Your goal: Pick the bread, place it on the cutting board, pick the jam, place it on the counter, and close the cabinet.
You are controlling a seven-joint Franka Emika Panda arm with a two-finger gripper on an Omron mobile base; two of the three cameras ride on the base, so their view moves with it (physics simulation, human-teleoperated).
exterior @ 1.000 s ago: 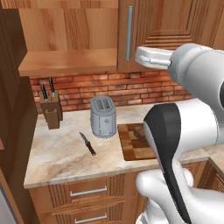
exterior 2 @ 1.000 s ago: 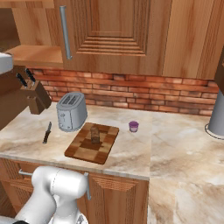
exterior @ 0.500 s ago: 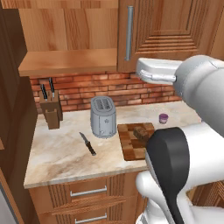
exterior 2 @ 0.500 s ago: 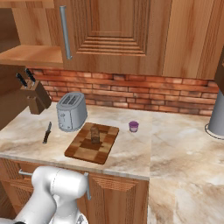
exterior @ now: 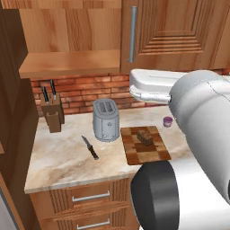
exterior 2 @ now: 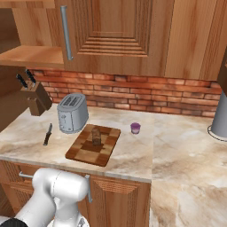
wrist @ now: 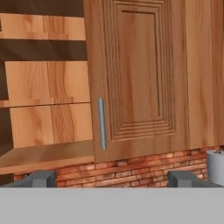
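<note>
Marbled surface [exterior 2: 133, 155] below brick wall [exterior 2: 146, 95] carries board [exterior 2: 91, 148] with bread [exterior 2: 96, 136], jam [exterior 2: 135, 128] beside it; jaws wide, empty.

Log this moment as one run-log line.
bread: on cutting board | jam: on counter | cabinet: left side open | gripper: open, empty, facing cabinet

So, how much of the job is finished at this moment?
Bread sits on the cutting board, and the jam stands on the counter, so both placings look done. The open gripper holds nothing and faces the cabinet. Left: its left side is open, shelves showing, and needs closing.
</note>
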